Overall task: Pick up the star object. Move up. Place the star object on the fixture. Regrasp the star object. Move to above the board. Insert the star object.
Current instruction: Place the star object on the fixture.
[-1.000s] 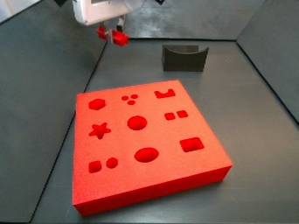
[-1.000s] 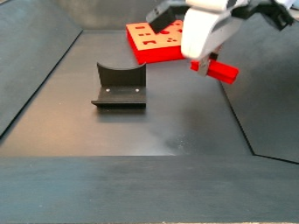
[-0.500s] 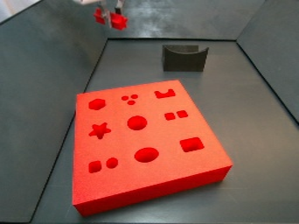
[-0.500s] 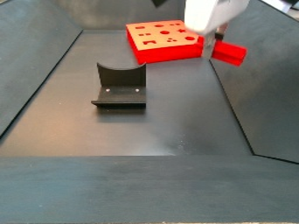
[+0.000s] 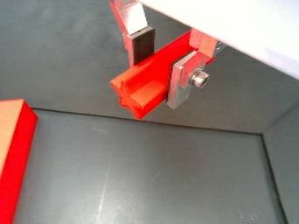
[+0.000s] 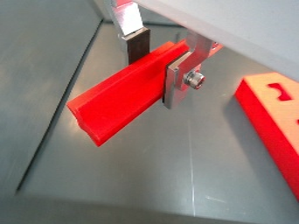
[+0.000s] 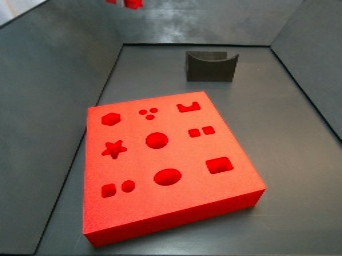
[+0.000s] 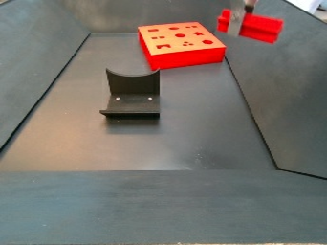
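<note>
End effector (image 6: 156,61) risen since a second ago, now almost out of top of both side views; silver finger plates clamped on long red star-section piece (image 6: 117,101), carried high above dark tabletop (image 8: 153,144). Lift looks done; next, carry to dark L-shaped fixture (image 8: 130,95). Red foam board (image 7: 167,155) untouched, star hole (image 7: 115,150) empty
</note>
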Available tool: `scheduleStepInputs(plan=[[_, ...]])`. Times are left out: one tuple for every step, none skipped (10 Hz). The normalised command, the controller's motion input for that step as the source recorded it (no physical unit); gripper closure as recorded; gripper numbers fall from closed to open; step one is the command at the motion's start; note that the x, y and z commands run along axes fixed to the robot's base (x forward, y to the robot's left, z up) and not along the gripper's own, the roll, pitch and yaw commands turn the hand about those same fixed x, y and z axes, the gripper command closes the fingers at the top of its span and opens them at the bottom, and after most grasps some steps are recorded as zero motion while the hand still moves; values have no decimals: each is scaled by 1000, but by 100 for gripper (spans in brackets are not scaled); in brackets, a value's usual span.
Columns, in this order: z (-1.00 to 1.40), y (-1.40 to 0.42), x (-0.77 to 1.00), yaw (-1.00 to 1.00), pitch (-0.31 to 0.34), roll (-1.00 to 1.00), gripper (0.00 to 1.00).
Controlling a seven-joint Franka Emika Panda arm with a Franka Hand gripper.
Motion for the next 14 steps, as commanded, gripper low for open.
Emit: scheduleStepInputs(plan=[[47,-142,1000,-1000,58,83,100],[29,-118,1000,-1000,74,88,100],[30,-106,1000,-1000,85,97,100],[26,-96,1000,-1000,100,107,100],[22,-85,1000,-1000,118,113,100],[17,-78,1000,-1000,139,114,100],[16,-67,1000,-1000,175,125,100],[14,-57,1000,-1000,218,137,100],[12,-49,1000,-1000,283,145,100],[13,-42,1000,-743,307,123,100],[9,-33,1000,-429,284,88,100],[6,-28,1000,-316,266,75,100],[6,-21,1000,-166,233,65,100],[2,-19,1000,-122,218,62,100]])
